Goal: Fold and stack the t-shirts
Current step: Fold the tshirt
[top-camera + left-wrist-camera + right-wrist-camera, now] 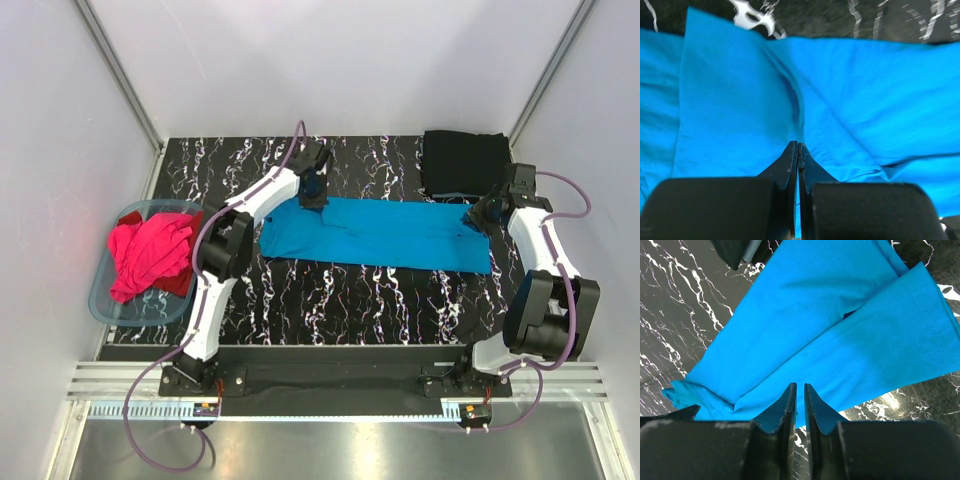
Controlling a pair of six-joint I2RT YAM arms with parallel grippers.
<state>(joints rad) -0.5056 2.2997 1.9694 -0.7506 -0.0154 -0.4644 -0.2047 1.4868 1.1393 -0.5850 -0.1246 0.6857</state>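
The turquoise-blue t-shirt (380,233) lies as a long folded strip across the middle of the marbled table. My left gripper (313,190) is at its far edge, left of centre, with the jaws pressed together on the cloth (740,100); a crease runs up to the fingertips. My right gripper (478,215) is at the strip's far right corner, with the jaws slightly apart above the cloth. A folded black t-shirt (462,163) lies at the back right. Magenta-pink (148,252) and red (178,284) t-shirts are heaped in the tub.
A translucent pale-blue plastic tub (105,300) stands at the table's left edge. White walls enclose the table on three sides. The black marbled tabletop (350,300) shows in front of the shirt and in the right wrist view (680,300).
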